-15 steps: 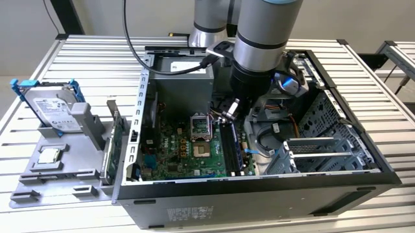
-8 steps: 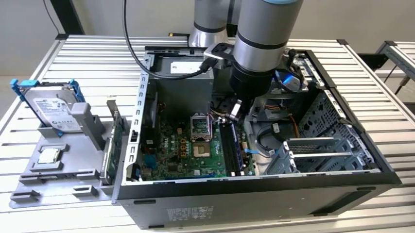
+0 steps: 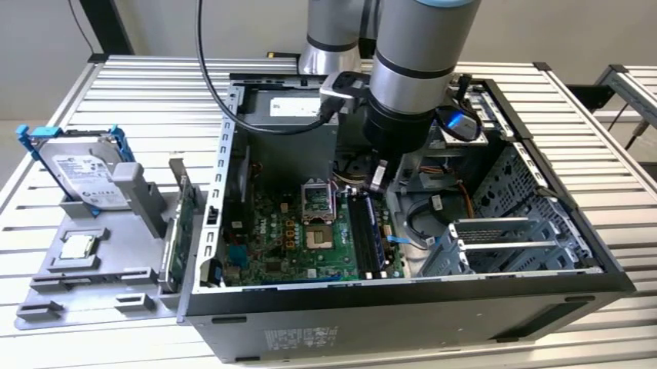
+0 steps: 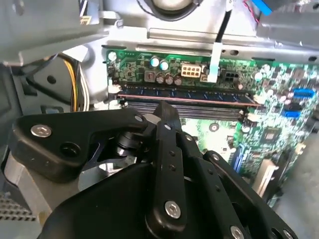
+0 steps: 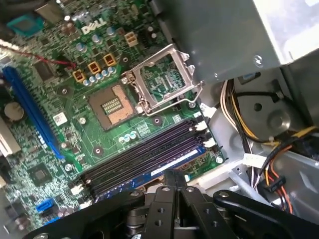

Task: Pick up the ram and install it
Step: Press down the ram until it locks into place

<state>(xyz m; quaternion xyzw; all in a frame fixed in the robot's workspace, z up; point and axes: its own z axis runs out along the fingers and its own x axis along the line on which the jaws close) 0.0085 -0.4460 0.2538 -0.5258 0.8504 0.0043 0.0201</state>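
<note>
The claw (image 5: pixel 174 181), fingers pressed together and empty, sits just above the ram (image 5: pixel 164 167) already seated in its motherboard (image 5: pixel 75 129) slot; a light, stiff, fragile stick, best gripped by its long edges.

The exterior view looks down from high on the open grey computer case (image 3: pixel 411 292). Both wrist views sit close above its green motherboard (image 4: pixel 279 109) (image 5: pixel 75 129), sharing the black memory slots (image 4: pixel 199 110) (image 5: pixel 144 154).
</note>
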